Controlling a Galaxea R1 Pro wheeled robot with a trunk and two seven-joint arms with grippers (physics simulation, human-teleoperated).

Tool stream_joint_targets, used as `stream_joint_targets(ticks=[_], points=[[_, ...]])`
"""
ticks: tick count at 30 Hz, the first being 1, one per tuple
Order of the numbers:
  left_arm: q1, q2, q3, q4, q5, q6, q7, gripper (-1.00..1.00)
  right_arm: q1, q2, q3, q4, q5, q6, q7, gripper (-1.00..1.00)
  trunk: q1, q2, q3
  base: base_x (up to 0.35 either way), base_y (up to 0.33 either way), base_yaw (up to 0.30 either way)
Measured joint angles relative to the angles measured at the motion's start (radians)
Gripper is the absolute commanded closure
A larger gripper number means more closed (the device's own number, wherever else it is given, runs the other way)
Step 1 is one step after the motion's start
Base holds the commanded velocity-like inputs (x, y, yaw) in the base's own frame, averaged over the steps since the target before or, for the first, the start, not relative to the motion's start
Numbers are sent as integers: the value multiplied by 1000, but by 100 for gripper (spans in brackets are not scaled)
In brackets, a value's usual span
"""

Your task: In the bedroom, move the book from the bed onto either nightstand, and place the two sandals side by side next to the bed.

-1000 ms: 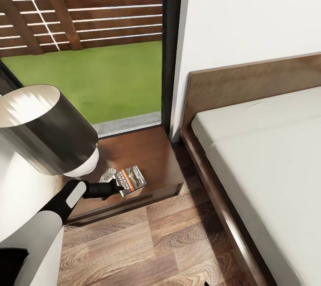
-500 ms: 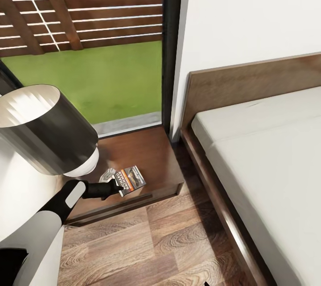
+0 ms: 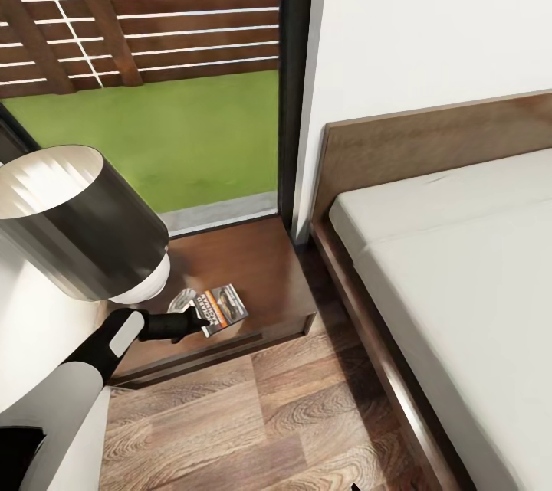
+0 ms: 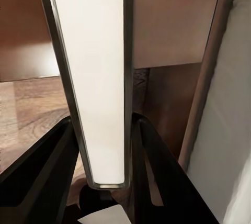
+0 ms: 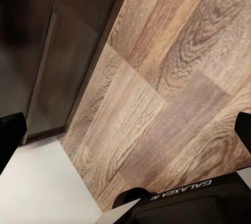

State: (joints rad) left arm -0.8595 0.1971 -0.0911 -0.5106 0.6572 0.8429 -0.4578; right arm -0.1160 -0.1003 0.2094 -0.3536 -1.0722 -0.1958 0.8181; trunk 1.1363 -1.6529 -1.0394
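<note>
1. In the lower left of the head view, the book (image 3: 224,308) is seen over the front part of the nightstand (image 3: 257,261), held at its near edge by the left gripper (image 3: 195,318); whether it rests flat on the glossy top or hangs just above it cannot be told.
2. In the left wrist view, the book's page edge (image 4: 94,77) is seen pinched between the two dark fingers (image 4: 157,182), which are closed against its covers (the cover picture is hidden there).
3. The bed (image 3: 460,276) is cut off by the right and lower frame edges in the head view.
4. Much of the left arm is seen below a grey lamp shade (image 3: 73,219) at mid left.
5. In the right wrist view, the right gripper's fingertips (image 5: 10,130) appear widely spread at the frame's sides over the wood floor (image 5: 172,77), with nothing between them.
</note>
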Motion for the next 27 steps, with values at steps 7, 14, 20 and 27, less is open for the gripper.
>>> stream_joint_targets(ticks=[7, 14, 20, 27], points=[[0, 2, 2, 0, -1, 0, -2, 100, 0, 0, 0, 0, 0, 0, 0, -100, 0, 0, 0, 0, 0, 0], [0, 1, 3, 1, 0, 1, -3, 100, 1, 0, 0, 0, 0, 0, 0, -100, 0, 0, 0, 1, 0, 0], [0, 0, 2, 1, -2, 1, -2, 100, 1, 0, 0, 0, 0, 0, 0, -100, 0, 0, 0, 91, 0, 0], [0, 0, 2, 1, -2, 0, -3, 100, 0, 0, 0, 0, 0, 0, 0, -100, 0, 0, 0, 197, 0, 0]])
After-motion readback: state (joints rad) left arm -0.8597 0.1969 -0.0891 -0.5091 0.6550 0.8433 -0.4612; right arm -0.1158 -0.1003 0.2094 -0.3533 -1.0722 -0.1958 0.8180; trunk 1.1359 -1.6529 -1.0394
